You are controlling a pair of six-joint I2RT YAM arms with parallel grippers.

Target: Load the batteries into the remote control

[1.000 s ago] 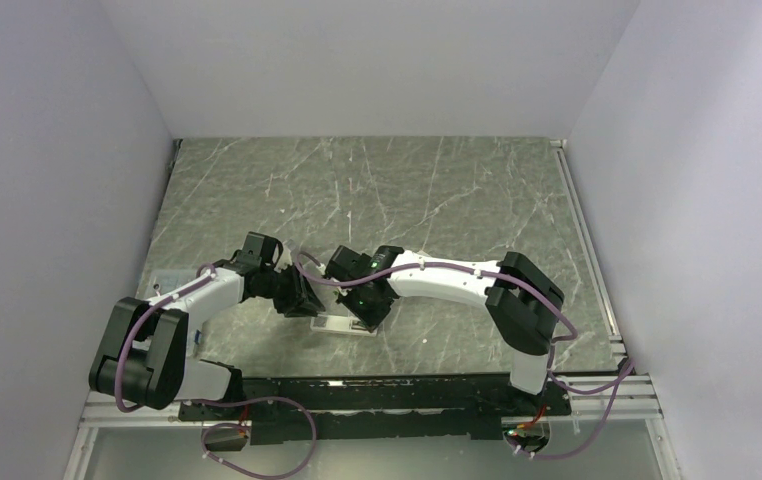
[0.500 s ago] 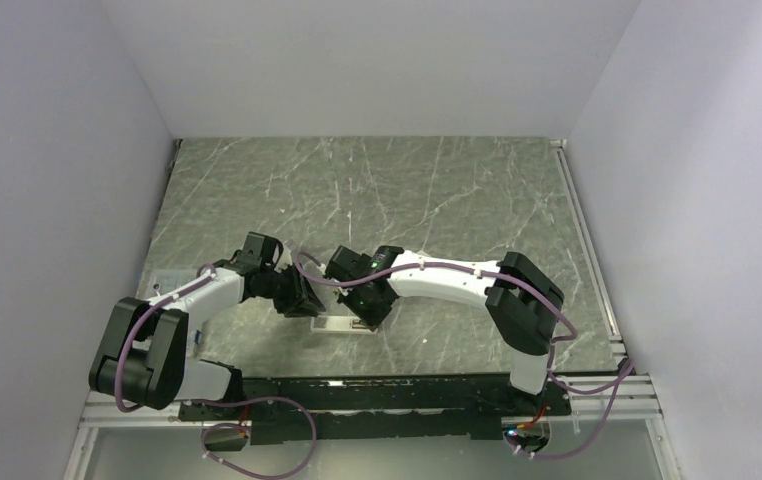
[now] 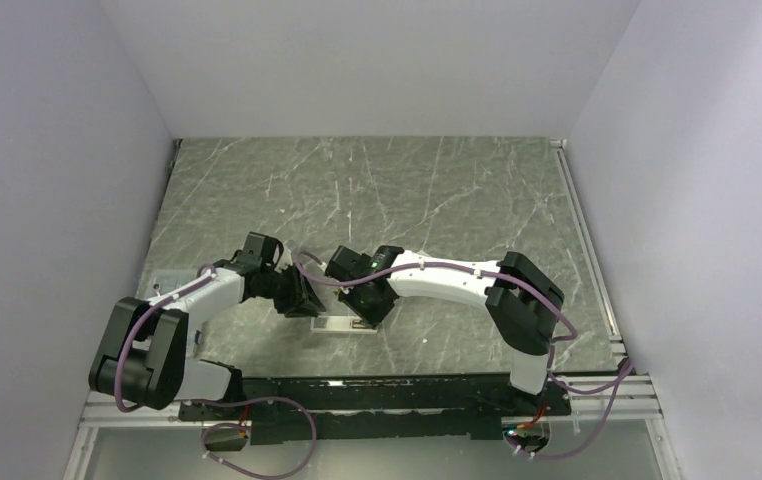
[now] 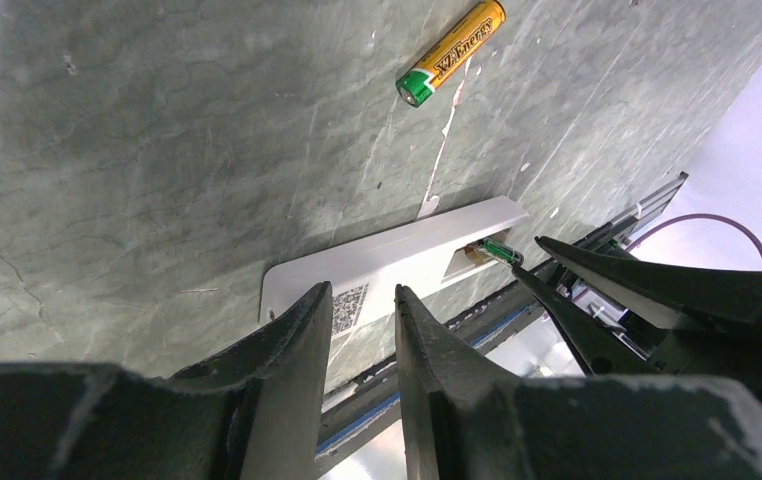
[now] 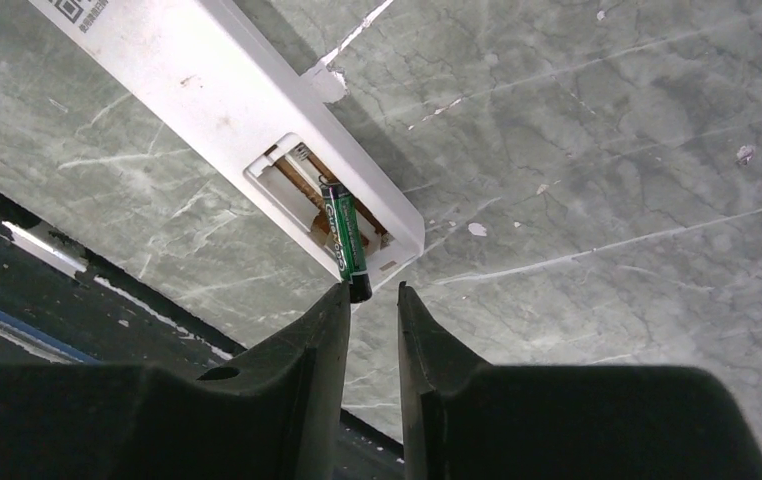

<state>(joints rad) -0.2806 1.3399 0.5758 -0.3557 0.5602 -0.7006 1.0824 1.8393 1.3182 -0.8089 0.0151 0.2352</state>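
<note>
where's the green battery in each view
top external: not visible, hidden under the right gripper
left wrist: green battery right of centre, at the far end of the remote
right wrist: centre, tilted in the remote's open battery slot
shared landmark: the white remote, seen in all three

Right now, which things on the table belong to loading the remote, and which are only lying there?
Part of the job:
remote
green battery, tilted in its open slot
orange battery, loose on the table

Just lying about:
small white speck beside the remote, too small to identify
</note>
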